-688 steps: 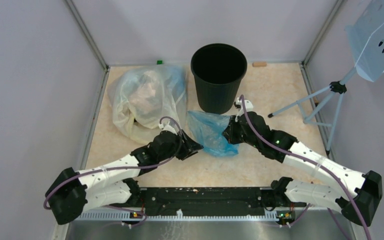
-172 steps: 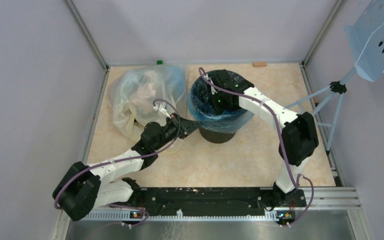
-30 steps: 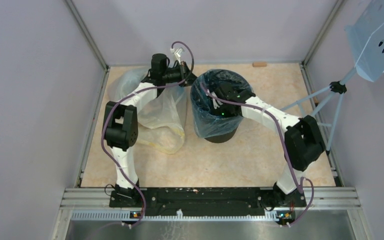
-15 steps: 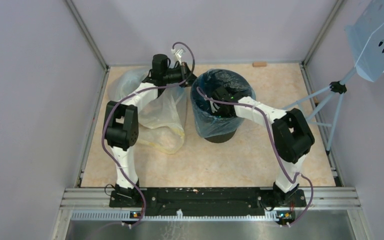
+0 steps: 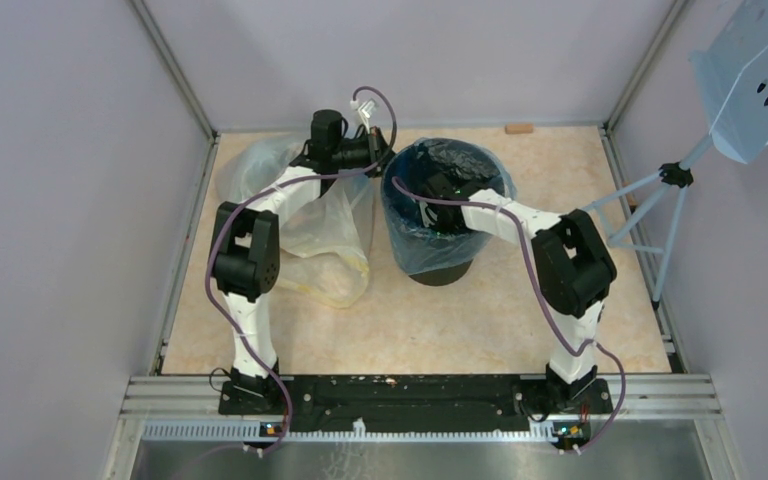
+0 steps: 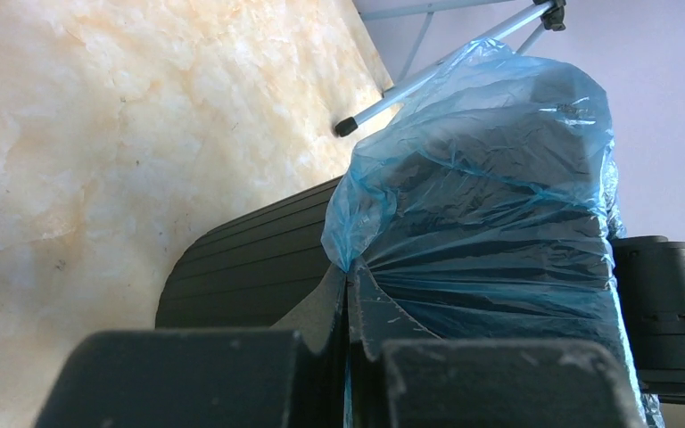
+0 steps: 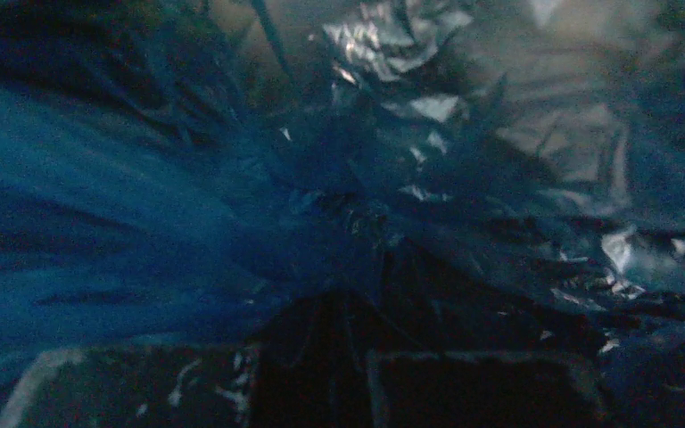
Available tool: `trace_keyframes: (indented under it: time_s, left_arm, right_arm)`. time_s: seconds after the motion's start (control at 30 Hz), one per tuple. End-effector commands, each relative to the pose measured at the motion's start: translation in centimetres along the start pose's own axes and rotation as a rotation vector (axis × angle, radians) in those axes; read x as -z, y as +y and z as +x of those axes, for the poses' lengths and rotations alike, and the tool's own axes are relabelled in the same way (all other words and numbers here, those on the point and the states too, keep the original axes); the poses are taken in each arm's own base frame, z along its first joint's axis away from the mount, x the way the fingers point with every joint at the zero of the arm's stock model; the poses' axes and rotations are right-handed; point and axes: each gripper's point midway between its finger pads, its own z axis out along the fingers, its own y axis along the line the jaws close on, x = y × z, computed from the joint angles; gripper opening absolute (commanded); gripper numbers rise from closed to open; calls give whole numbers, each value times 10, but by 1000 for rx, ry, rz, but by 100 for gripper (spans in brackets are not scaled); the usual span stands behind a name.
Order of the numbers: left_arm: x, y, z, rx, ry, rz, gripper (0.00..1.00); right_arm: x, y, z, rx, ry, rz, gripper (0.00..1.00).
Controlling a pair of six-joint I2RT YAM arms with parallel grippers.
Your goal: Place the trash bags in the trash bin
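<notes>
Overhead view of a pale marbled surface (image 5: 520,300) inside a walled booth. At upper left lies a large clear yellowish plastic bag (image 5: 335,240), slumped and wrinkled. Just right of it, at upper centre, stands the round black ribbed trash bin (image 6: 241,276). The thin blue trash bag (image 5: 415,245) already sits in the bin as a liner. Its film drapes over the rim and far down the outer wall, and the rest hangs inside.

I judge the task to be nearly done. What is left looks like seating the film evenly around the rim and letting go.

My left arm rises along the left of the frame and bends right across the clear bag to the bin's left rim. My right arm folds up from lower right and dips over the rim into the bin.

My left hand (image 6: 348,281) is pressed together on a pinch of blue film at the rim, and the film fans out tight from its tips. My right hand (image 7: 350,312) is deep inside, dark, with its fingers together. Crumpled film gathers at their tips, and I cannot tell whether it is pinched or only pushed down.
</notes>
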Motion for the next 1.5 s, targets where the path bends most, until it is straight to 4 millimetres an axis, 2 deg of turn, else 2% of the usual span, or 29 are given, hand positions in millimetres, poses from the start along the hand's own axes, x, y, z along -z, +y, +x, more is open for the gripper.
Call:
trace_keyframes:
  time_s: [0.0,0.3,0.4,0.53,0.6,0.77,0.9,0.97,1.0,1.03,1.1,1.23,1.27,1.37,1.47]
  left_arm:
    - [-2,-9,-8,-36,-7,32,0]
    - [0,-13,-14,-42,-24,22,1]
    - [1,-13,-14,-35,-28,6,18]
    - [8,-12,-21,-27,-54,-31,28]
    - [15,-14,-28,-34,-74,-51,34]
    - [54,-26,-58,-64,-149,-87,59]
    - [85,-34,-72,-79,-190,-150,79]
    - [99,-42,-73,-93,-208,-195,85]
    - [106,-45,-71,-106,-220,-222,90]
    - [112,-51,-68,-125,-235,-241,96]
    - [128,-60,-53,-145,-267,-280,99]
    - [157,-72,-23,-202,-322,-368,99]
    - [165,-71,-14,-214,-333,-400,99]
    - [189,-71,11,-270,-366,-488,99]
    - [207,-72,36,-327,-410,-528,99]
  right_arm:
    - [24,-2,-13,-4,-39,24,0]
    - [92,8,-40,-8,-223,24,0]
    - [110,4,-49,-18,-291,58,0]
    - [140,3,-63,-37,-388,81,0]
    - [164,3,-73,-47,-451,96,3]
    - [240,9,-93,-74,-659,98,19]
    - [288,14,-94,-85,-824,76,41]
    - [304,11,-90,-100,-896,84,56]
    - [312,7,-87,-117,-934,99,69]
    - [316,2,-82,-136,-965,123,74]
    - [333,-11,-69,-193,-1059,170,79]
    - [346,-26,-38,-247,-1191,199,84]
    - [343,-28,-29,-248,-1206,199,84]
    - [351,-38,-7,-294,-1283,215,85]
    - [348,-52,16,-345,-1335,255,90]
